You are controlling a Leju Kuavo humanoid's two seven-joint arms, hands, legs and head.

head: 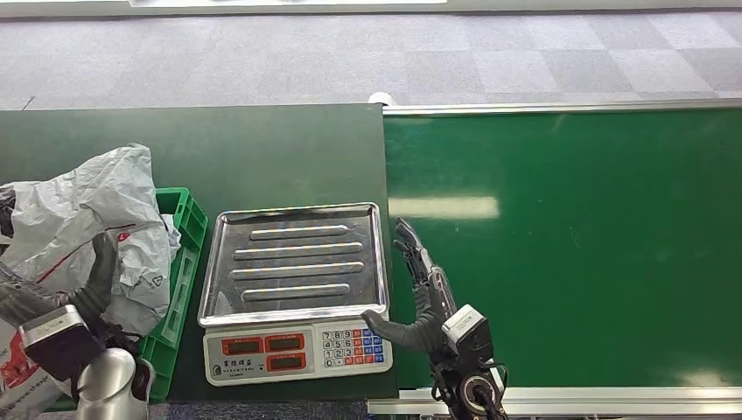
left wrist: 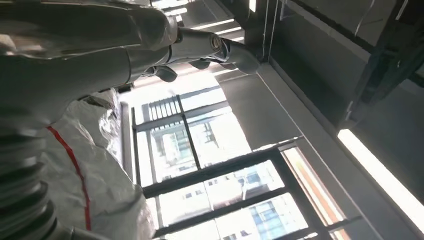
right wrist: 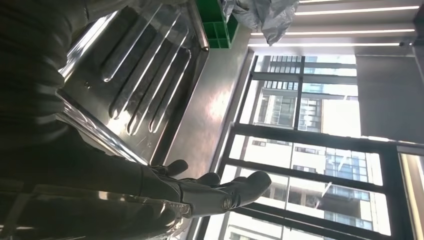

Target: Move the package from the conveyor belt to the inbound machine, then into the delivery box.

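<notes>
Package (head: 83, 219) is beside the open left hand (head: 83, 293); right hand (head: 424, 297) holds nothing, fingers (head: 411, 249) apart.

Both hands are dark grey, with thick grey thumbs and slimmer, darker fingers. At the lower left of the head view, the left hand (head: 83, 293) joins a black wrist block with a pale grey top face, then a rounded silver arm (head: 109, 385). At lower centre, the right hand (head: 420, 297) carries the same block, with black cables and a round silver-ringed joint below it.
</notes>
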